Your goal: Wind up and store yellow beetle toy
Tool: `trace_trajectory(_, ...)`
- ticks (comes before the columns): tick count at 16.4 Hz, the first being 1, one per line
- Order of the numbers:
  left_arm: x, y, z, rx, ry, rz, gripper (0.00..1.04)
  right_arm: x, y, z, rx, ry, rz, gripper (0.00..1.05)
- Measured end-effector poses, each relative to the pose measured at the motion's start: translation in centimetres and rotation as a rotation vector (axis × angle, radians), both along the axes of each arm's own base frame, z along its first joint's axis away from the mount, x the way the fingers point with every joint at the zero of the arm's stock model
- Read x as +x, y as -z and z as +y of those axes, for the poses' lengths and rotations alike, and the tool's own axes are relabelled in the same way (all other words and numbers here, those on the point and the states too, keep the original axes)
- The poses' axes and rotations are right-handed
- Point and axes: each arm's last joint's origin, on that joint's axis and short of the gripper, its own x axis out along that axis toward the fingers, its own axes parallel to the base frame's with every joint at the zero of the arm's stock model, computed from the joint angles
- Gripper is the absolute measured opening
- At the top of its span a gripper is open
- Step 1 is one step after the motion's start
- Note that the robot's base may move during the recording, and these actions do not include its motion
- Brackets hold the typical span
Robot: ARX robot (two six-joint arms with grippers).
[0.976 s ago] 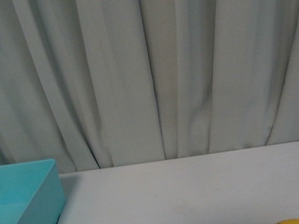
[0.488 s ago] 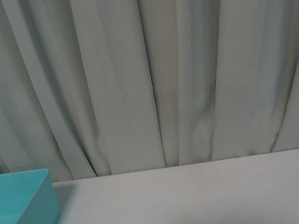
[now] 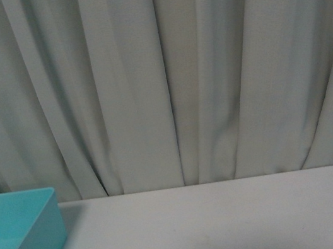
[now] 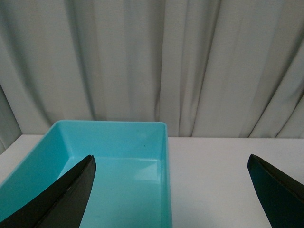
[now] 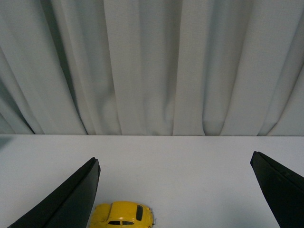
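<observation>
The yellow beetle toy point(image 5: 121, 215) shows only in the right wrist view, standing on the white table close to one finger of my right gripper point(image 5: 173, 192), which is open and empty above the table. The toy is out of the front view. A turquoise bin point(image 4: 114, 171) lies below my left gripper point(image 4: 171, 190), which is open and empty, with one finger over the bin and the other over the bare table. The bin's corner also shows at the lower left of the front view point(image 3: 20, 245).
A white table point(image 3: 221, 224) runs back to a grey pleated curtain point(image 3: 165, 80) that fills the background in all views. Neither arm shows in the front view.
The front view has tilted upward: the toy's yellow top has dropped out of its bottom edge and the bin sits lower in the picture. Little differs over the last half second.
</observation>
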Motion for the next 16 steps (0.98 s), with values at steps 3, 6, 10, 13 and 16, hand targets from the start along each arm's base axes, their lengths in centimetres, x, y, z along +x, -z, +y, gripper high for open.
trace_trajectory(3,0.0,0.0,0.0,0.0,0.001,0.0,0.98,2.1,-2.1,-3.3,0.038,-0.039,-0.001,0.98)
trace_trajectory(6,0.0,0.0,0.0,0.0,0.001,0.0,0.98,4.1,-3.4,-6.4,0.001,-0.097,0.025,0.98)
trace_trajectory(10,0.0,0.0,0.0,0.0,0.001,0.0,0.98,6.9,-4.4,-8.2,-0.107,-0.219,0.103,0.98)
trace_trajectory(13,0.0,0.0,0.0,0.0,0.001,0.0,0.98,10.9,-4.3,-6.8,-0.265,-0.406,0.181,0.98)
trace_trajectory(16,0.0,0.0,0.0,0.0,0.001,0.0,0.98,15.0,-1.8,-4.5,-0.447,-0.646,0.278,0.98)
